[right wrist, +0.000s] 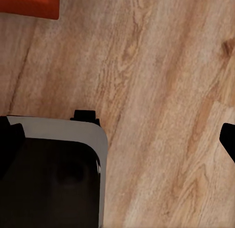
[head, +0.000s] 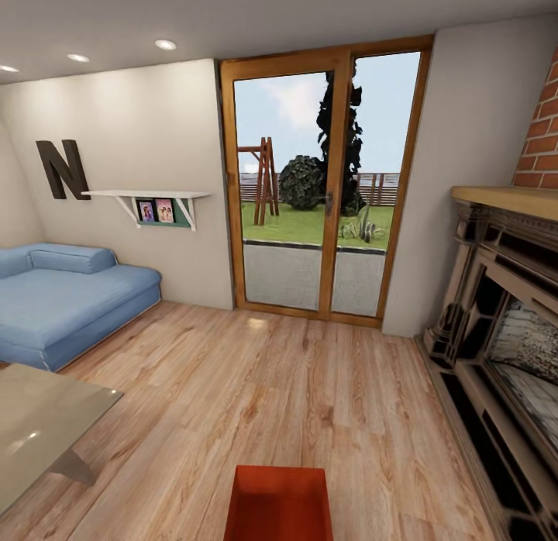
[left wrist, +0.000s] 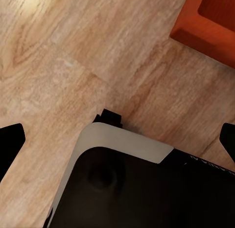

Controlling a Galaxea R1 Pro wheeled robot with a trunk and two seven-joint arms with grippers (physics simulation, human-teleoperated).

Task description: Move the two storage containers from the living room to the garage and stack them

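The orange-red open-topped rectangular storage container (head: 280, 503) sits on the light wood plank floor (head: 256, 394) of the living room, directly ahead of me at the near edge of the head view, and I see a corner of it in the left wrist view (left wrist: 208, 29) and a strip of one wall in the right wrist view (right wrist: 29, 5). From the head view its long axis seems to run away from me toward the wood-framed glass doors (head: 325, 188), short end nearest my base, open side up and level; its near part is cut off, so I hold that loosely. I judge I am at the very first step: lined up on one bin, nothing lifted, and the second bin is not something I can place from here. Both wrist cameras look down at bare planks and the black, white-edged base of my own robot (left wrist: 122, 184), with the left gripper (left wrist: 120, 139) and right gripper (right wrist: 120, 139) each showing dark fingertips spread to the frame edges, parted and holding nothing. Next I would need to bring both arms down either side of the long walls and pinch evenly. The blue sofa (head: 62, 297) lies off to my left, the brick fireplace (head: 504, 308) to my right.
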